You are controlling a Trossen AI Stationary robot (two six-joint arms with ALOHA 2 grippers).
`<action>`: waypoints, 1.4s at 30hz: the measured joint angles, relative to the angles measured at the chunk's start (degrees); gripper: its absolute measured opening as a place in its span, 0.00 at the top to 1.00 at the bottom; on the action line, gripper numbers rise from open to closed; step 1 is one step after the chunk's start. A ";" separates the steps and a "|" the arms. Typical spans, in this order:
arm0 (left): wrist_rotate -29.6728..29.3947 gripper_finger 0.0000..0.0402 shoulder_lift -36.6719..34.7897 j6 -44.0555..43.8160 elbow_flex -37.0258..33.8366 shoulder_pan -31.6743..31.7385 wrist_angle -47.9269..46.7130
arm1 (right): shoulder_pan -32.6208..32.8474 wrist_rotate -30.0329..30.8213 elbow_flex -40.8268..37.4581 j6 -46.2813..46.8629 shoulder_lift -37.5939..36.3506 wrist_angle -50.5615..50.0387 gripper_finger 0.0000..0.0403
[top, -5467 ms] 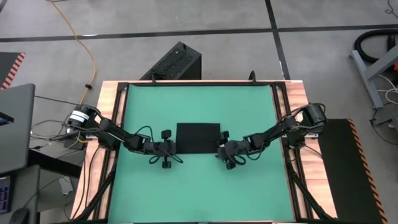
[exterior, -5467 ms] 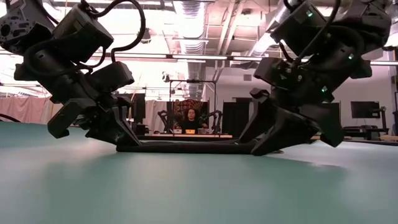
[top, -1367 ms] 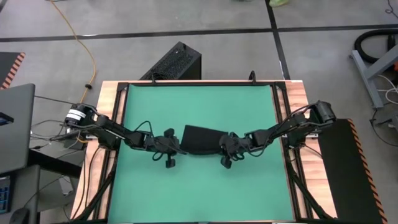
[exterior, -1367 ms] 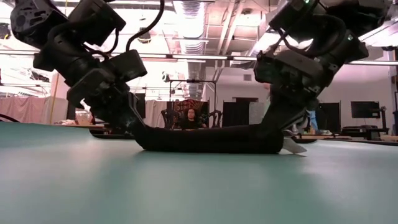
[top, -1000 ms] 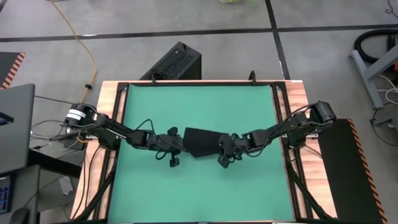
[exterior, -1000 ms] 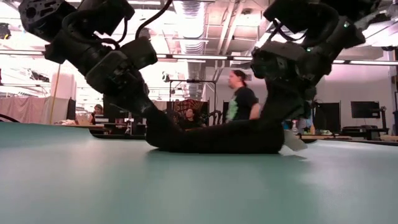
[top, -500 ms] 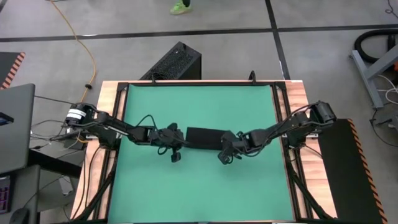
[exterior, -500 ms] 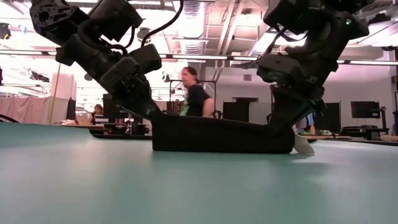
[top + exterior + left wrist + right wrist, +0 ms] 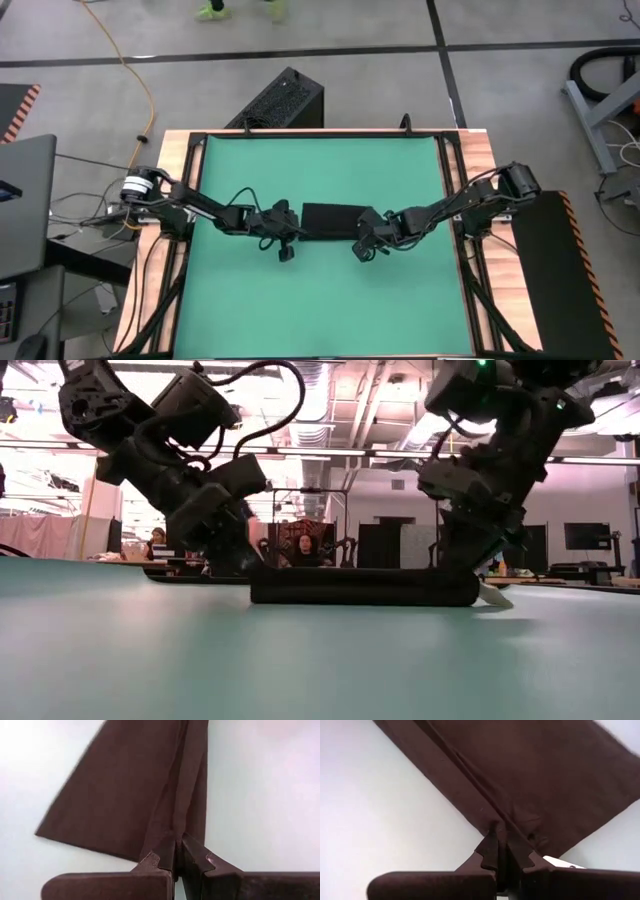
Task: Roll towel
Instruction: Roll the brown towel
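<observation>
Green surface [image 9: 320, 300]: near half bare. Towel [image 9: 331, 222] lies mid-surface as a narrow folded band running left-right, between the two arms.

Left gripper [image 9: 291, 228] is at the towel's left end, fingers [image 9: 155, 862] pinched shut on a fold of the cloth; the left wrist view shows the fabric ridge running straight into the closed tips. Right gripper [image 9: 362, 231] is at the towel's right end, fingers [image 9: 490, 851] likewise clamped narrow on a crease of the towel [image 9: 530, 775]. Small white tag [image 9: 562, 864] shows just beside the right fingers in the right wrist view.

Low view: towel [image 9: 362, 586] sits flat on the surface as a low dark bar, both ends under the grippers, left gripper [image 9: 238, 560] on the picture's left end and right gripper [image 9: 466, 560] on the other. White tag [image 9: 493, 596] pokes out past the towel's right end, resting on the surface.

Both arms reach in from the surface's side edges, roughly mirrored, low over the mat.

Farther back: black ribbed box [image 9: 278, 100] on the floor just behind the surface's far edge. Yellow cable [image 9: 135, 75] runs across the floor on the far left. Someone's feet in bright shoes [image 9: 210, 11] at the far edge of the high view. Low view also shows a seated person [image 9: 303, 550] in the room well beyond the surface.
</observation>
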 joint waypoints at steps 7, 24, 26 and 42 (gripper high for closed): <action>-1.31 1.00 0.46 0.65 0.02 0.62 1.90 | -0.04 0.20 -1.17 1.14 0.02 0.00 0.94; 2.25 1.00 3.11 4.72 -0.05 3.73 7.19 | 0.30 0.52 -1.32 0.90 0.08 -0.49 0.94; 3.39 1.00 5.65 5.14 0.48 3.90 9.09 | 0.31 0.31 -1.32 0.69 0.09 -0.64 0.94; 4.65 1.00 12.61 6.62 5.13 4.72 5.62 | 3.17 5.89 0.02 -4.81 -0.36 -4.17 0.85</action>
